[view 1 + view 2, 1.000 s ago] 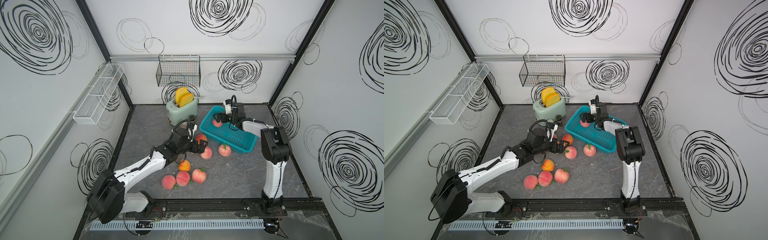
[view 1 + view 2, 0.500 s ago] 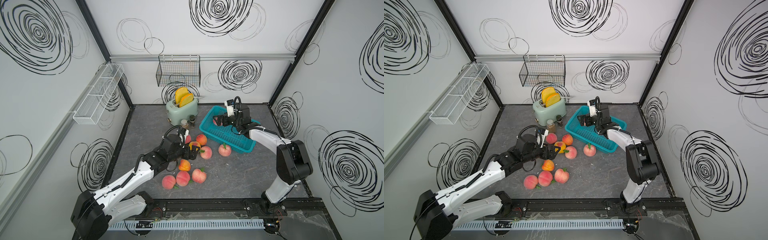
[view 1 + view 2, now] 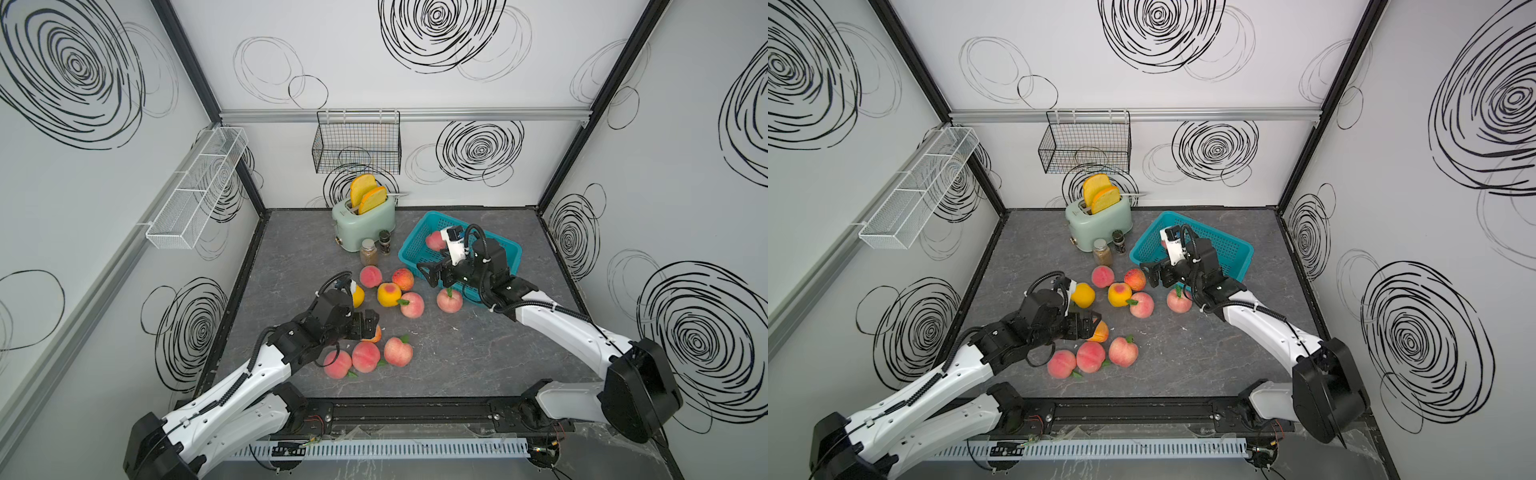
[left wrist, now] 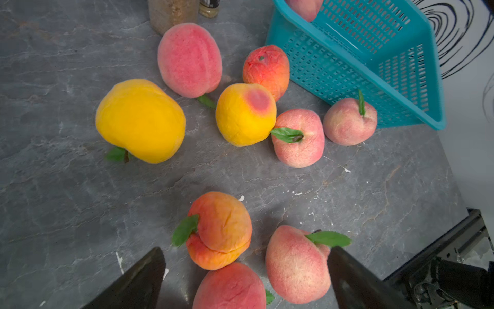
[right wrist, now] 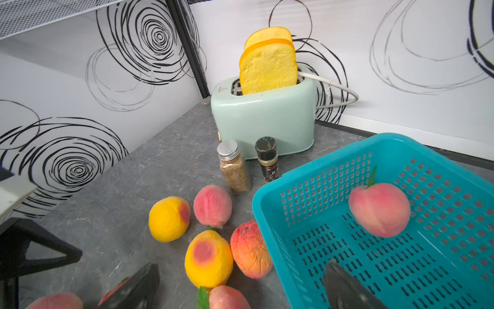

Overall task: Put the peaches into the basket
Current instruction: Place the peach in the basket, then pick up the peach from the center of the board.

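You are poising the open, empty left gripper (image 3: 368, 325) over the near orange peach (image 4: 222, 230), needing a centred descent, while the right gripper (image 3: 430, 274) is hanging open by the far-right basket (image 3: 515, 249) holding one pink peach (image 5: 379, 214).

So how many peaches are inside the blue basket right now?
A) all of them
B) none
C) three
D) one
D: only one pink peach can be seen inside the teal basket, while the other peaches sit outside it on the grey table.
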Action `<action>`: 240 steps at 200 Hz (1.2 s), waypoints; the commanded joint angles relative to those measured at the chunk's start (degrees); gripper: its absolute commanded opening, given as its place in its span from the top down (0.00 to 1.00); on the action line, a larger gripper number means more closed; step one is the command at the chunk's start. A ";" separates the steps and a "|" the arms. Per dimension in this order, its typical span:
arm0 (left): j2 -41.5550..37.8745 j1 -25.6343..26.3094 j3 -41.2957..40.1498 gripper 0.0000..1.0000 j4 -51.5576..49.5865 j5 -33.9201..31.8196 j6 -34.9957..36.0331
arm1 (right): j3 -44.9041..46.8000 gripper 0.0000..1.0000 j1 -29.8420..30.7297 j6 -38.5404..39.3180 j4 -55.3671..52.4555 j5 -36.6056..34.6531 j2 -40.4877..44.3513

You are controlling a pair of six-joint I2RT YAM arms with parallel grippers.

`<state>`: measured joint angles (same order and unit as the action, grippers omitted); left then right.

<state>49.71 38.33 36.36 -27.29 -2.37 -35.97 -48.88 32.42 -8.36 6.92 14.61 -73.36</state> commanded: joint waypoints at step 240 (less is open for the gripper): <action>-10.75 0.16 -5.19 0.02 -26.18 -2.49 -28.69 | 14.18 0.01 20.39 10.21 0.63 14.33 16.02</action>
<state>39.38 38.83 32.14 -51.51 -3.62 -60.84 -35.20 52.34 -0.36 6.42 25.87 -57.06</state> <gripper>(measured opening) 0.983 0.993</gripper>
